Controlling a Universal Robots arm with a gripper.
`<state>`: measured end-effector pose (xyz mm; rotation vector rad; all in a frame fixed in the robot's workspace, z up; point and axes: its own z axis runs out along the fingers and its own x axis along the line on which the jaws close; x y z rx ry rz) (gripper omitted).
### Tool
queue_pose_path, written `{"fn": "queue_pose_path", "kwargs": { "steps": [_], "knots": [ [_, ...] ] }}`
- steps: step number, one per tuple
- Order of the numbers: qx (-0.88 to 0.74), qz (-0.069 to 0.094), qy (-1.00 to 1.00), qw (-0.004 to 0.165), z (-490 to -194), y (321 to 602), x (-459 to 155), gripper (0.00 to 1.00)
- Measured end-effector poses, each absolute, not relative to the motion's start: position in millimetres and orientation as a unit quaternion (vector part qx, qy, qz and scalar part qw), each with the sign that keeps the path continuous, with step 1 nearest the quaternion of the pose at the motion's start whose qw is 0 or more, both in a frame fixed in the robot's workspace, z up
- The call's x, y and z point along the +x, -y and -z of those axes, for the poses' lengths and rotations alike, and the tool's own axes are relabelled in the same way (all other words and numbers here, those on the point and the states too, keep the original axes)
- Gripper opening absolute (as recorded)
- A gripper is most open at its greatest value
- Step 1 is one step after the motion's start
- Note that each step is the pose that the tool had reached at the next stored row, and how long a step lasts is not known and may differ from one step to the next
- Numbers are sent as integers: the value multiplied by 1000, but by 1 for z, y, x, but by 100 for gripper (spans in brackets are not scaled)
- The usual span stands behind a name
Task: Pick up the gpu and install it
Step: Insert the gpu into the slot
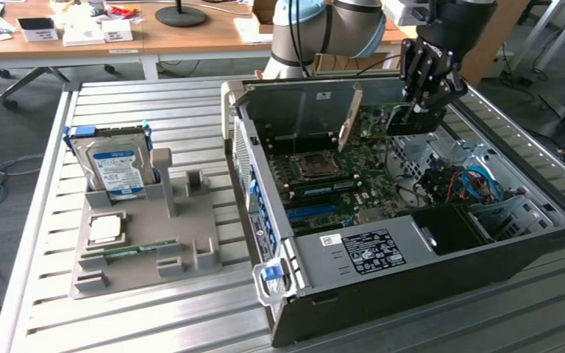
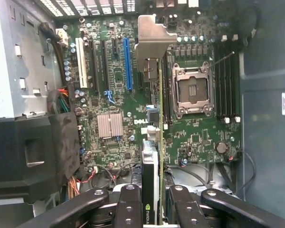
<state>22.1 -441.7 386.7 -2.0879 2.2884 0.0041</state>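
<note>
1. The hand (image 1: 428, 109) is clamped on the gpu (image 1: 379, 121). Its fingers (image 2: 129, 204) press the card's two faces from either side, so the card hangs edge-down from the grip.
2. The gpu sits directly under the hand, inside the open top of the computer case (image 1: 410, 250). It appears to be clear of the motherboard (image 2: 109, 95) below. I judge the edge-on hold is meant to keep the connector edge facing the slots.
3. The silver bracket (image 2: 152, 38) is at the card end farthest from the fingers, toward the case's rear wall.
4. The blue slot (image 2: 128, 64) lies below the hand, parallel to the card and off to one side. The card is not seated.
5. Well away from the hand, the hard drive (image 1: 115, 165) stands in its holder on the counter (image 1: 145, 316).
</note>
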Motion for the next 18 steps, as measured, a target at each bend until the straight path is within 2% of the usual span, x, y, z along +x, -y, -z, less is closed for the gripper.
{"fn": "queue_pose_path", "kwargs": {
  "steps": [18],
  "knots": [
    [-677, -1, -736, 22, -382, 442, 20, 27]
  ]
}}
